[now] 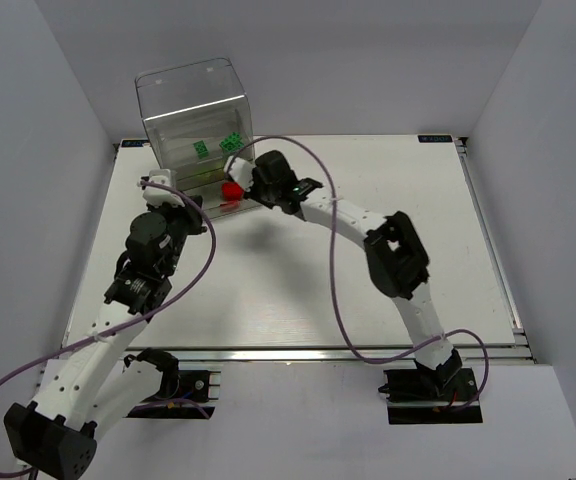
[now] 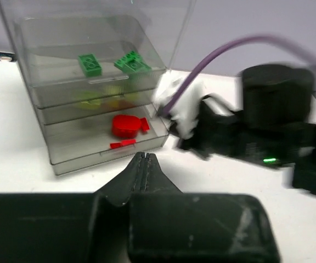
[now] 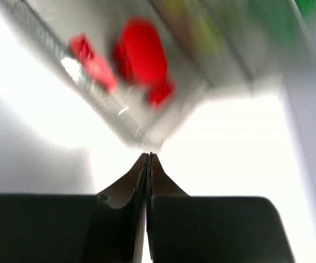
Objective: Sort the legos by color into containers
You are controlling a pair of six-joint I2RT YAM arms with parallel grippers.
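Note:
The clear drawer cabinet (image 1: 193, 115) stands at the back left of the table. Its top drawer holds dark green bricks (image 2: 131, 62), the middle one pale yellow-green bricks (image 2: 100, 101), the bottom one red bricks (image 2: 126, 125). My left gripper (image 2: 142, 155) is shut and empty, high up by the cabinet's left front corner. My right gripper (image 3: 148, 156) is shut and empty, its tips at the front right corner of the bottom drawer (image 3: 147, 129), where the red bricks (image 3: 141, 52) show blurred. In the top view the right gripper (image 1: 243, 185) sits by the cabinet's right front.
The right arm's wrist and purple cable (image 2: 267, 120) lie just right of the cabinet in the left wrist view. White walls enclose the table (image 1: 388, 290) on three sides.

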